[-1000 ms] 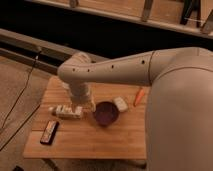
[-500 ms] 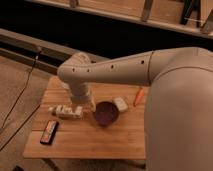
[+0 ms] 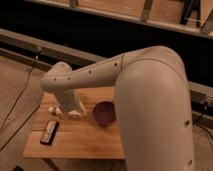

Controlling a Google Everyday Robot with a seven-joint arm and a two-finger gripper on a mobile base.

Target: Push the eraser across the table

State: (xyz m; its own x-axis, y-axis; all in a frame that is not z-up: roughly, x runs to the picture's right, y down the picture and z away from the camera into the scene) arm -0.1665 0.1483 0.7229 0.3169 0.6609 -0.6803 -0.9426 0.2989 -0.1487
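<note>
wood table [image 3: 87, 141]: eraser [image 3: 49, 132] sits apart from gripper [image 3: 71, 111], camera-side and view-left, long axis roughly toward it; grip state can't tell.

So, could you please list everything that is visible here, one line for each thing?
table: one, light wood, centre of view
eraser: one, black with reddish stripe, front left of table
bowl: one, purple, middle of table
white object: one, white, back left of table, partly hidden by the arm
cable: one, black, on the floor at left
arm: one, white, reaching from the right over the table
tool: one, colour unclear, at the arm's end, low over the table's back left, by the white object
</note>
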